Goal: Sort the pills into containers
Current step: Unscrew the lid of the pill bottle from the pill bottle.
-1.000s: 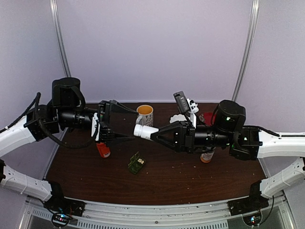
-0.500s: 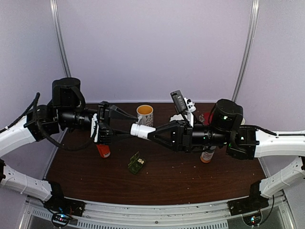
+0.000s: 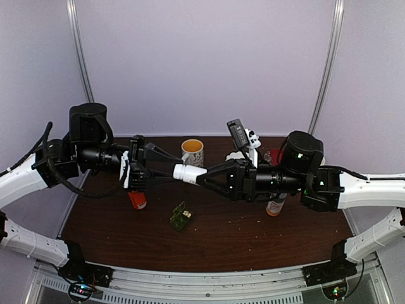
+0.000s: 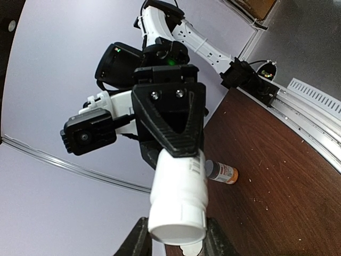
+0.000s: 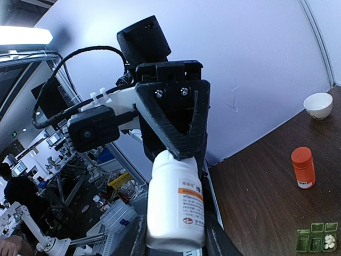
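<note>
Evidently your right end effector (image 3: pixel 201 177) clamps the white bottle (image 3: pixel 187 173) level so its cap (image 4: pixel 178 226) meets the left end effector (image 4: pixel 176 238); whether that one pinches it, you cannot tell. The pill box (image 3: pixel 181 218) lies on the worktop (image 3: pixel 253 240), at 6 o'clock from the bottle.

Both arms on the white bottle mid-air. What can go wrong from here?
1. The white bottle lies horizontal between the left gripper, at its cap, and the right gripper, on its body. If the cap comes off like this, pills could spill onto the table, away from the green pill box.
2. The bottle hangs in the air above the table, so a slip in either grasp could drop it.
</note>
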Tool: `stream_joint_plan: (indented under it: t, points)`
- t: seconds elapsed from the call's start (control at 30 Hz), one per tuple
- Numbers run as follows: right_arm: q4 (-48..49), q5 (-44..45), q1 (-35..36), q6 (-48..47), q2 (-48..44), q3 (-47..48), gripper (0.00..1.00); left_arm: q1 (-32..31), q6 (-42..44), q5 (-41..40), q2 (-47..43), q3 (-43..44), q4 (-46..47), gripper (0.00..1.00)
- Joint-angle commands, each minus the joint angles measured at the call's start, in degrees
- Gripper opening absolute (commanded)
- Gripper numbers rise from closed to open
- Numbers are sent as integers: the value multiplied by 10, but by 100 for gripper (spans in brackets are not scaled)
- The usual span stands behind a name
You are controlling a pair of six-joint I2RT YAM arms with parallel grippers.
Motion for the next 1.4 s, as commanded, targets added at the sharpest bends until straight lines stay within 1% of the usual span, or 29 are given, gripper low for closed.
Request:
stream_joint_plan:
  t: [0.0, 0.1, 0.17, 0.23, 0.33, 0.5, 0.87, 1.13, 1.37]
  points:
    - [2, -8, -6, -3, 6, 21, 8, -10, -25, 15, 1, 21, 13, 33]
    - [4, -11, -6, -2, 7, 21, 8, -14, -31, 10, 0, 20, 13, 53]
    - [7, -12, -7, -1, 9, 21, 8, -15, -28, 4, -1, 19, 14, 60]
    - [9, -14, -7, 1, 11, 22, 8, -16, -32, 0, -1, 18, 19, 63]
    - [10, -15, -7, 1, 12, 22, 8, -16, -32, 3, -1, 17, 23, 62]
    - [17, -22, -7, 4, 10, 19, 7, -17, -32, 6, -1, 16, 24, 54]
    - [14, -26, -8, -2, 1, 12, 7, -16, -34, 5, -8, 6, 36, 56]
    - [17, -28, -8, -4, -2, 7, 7, -17, -35, 6, -9, 2, 36, 53]
    - [16, -31, -8, -5, -7, 6, 7, -16, -37, 5, -11, 0, 35, 53]
